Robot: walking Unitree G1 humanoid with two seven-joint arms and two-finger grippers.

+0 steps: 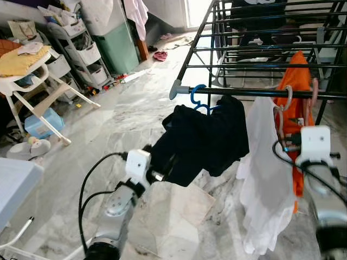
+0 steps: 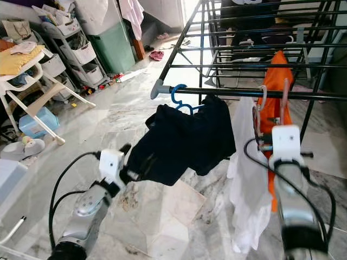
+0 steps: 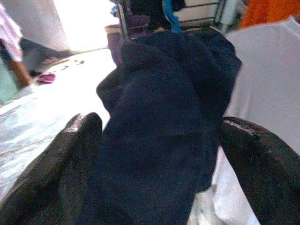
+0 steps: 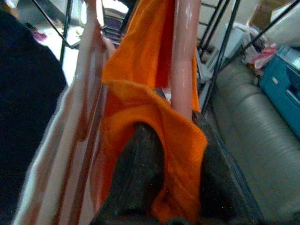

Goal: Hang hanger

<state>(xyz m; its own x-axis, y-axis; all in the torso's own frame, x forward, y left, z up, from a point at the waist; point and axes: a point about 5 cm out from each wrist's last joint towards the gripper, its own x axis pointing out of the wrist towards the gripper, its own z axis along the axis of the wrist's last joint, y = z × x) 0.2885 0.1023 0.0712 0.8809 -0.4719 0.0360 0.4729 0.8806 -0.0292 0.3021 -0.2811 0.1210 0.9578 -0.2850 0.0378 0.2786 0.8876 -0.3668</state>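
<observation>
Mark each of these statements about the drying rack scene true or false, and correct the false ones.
1. The dark garment hangs from a blue hanger on the rack bar. True.
2. The left end effector has its fingers on either side of the white garment. False: the dark garment lies between them.
3. The right end effector is at the orange garment. True.
4. The white garment lies on the floor. False: it hangs from the rack between the dark and orange garments.
</observation>
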